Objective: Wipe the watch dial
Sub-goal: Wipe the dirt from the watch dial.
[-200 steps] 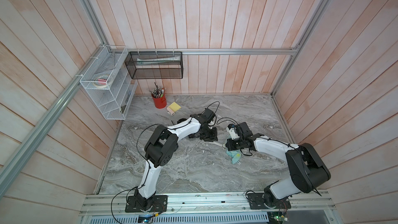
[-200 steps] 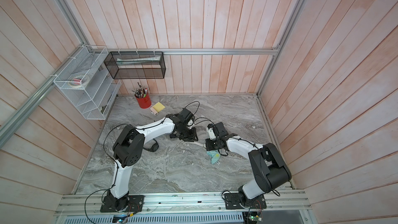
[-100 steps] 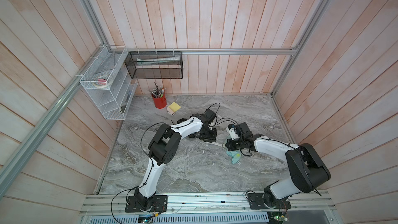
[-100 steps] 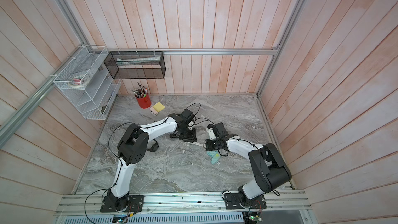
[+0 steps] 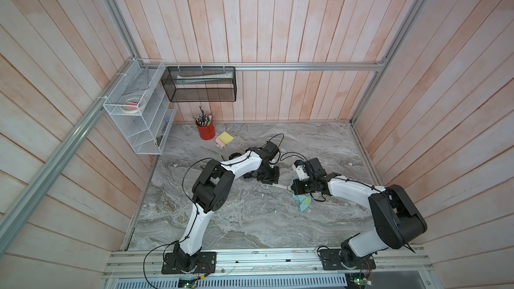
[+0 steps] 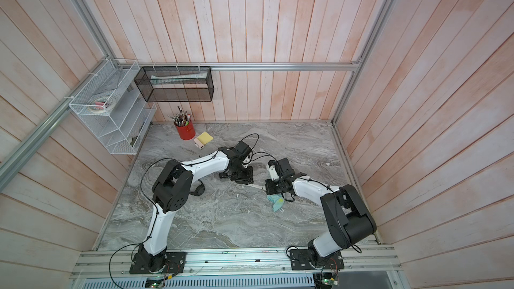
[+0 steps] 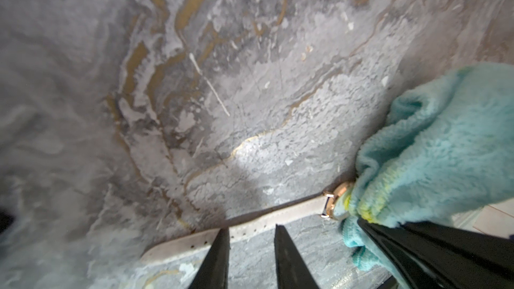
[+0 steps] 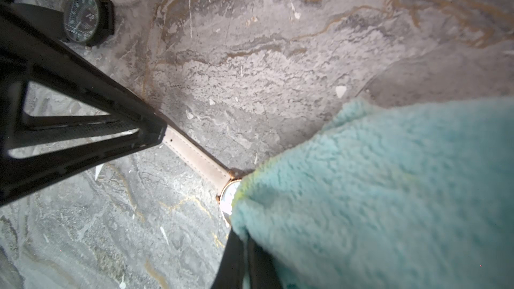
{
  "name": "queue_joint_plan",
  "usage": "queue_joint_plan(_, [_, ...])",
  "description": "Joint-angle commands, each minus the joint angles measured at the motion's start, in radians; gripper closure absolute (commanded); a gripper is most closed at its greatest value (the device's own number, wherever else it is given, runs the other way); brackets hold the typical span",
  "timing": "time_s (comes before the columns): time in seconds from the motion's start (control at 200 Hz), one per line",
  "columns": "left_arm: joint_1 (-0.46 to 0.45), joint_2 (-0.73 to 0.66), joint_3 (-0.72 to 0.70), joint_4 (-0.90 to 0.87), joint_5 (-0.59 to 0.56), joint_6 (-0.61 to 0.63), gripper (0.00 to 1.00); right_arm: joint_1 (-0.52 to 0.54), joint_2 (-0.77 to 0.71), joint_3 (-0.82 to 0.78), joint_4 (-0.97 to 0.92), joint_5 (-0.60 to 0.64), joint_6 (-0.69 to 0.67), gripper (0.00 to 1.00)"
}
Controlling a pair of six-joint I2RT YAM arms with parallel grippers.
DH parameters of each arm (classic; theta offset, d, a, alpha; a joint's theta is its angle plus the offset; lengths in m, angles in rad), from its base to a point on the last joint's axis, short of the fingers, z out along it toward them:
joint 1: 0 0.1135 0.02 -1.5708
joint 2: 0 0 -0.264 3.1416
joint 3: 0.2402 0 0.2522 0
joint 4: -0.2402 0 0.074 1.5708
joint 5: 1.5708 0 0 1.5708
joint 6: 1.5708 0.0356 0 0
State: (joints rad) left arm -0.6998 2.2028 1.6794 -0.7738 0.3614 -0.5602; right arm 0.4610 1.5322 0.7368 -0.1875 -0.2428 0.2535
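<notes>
Over a grey marbled bench (image 5: 250, 223), the white-and-black left arm (image 5: 242, 164) and right arm (image 5: 350, 190) meet at a pale watch strap (image 5: 281, 187). The left gripper (image 5: 273, 182) sits at one end and the right gripper (image 5: 291, 189) at the other, with a crumpled teal cloth (image 5: 303, 201) beneath it. Behind stand a red cup of pens (image 5: 206, 132), a yellow sticky-note pad (image 5: 225, 137), a white wire rack (image 5: 139, 123) and a black mesh basket (image 5: 200, 88).
</notes>
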Motion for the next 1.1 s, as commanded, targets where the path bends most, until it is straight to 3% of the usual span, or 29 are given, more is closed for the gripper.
queue_joint_plan(0.0, [-0.001, 0.034, 0.005, -0.032, -0.015, 0.008, 0.69, 0.045, 0.040, 0.037, -0.112, 0.078, -0.028, 1.00])
queue_joint_plan(0.29, [-0.001, 0.048, -0.003, -0.036, -0.006, 0.005, 0.69, 0.094, 0.088, 0.074, -0.101, 0.042, -0.023, 1.00])
queue_joint_plan(0.585, [0.000, 0.046, -0.033, -0.039, 0.002, 0.009, 0.70, 0.053, 0.125, 0.100, -0.111, 0.156, 0.029, 1.00])
queue_joint_plan(0.93, [0.005, 0.044, -0.061, -0.038, 0.008, 0.010, 0.72, 0.018, 0.087, 0.075, -0.127, 0.217, 0.048, 1.00])
queue_joint_plan(1.09, [0.005, 0.044, -0.060, -0.038, 0.007, 0.009, 0.72, 0.027, 0.035, 0.085, -0.117, 0.168, 0.036, 1.00])
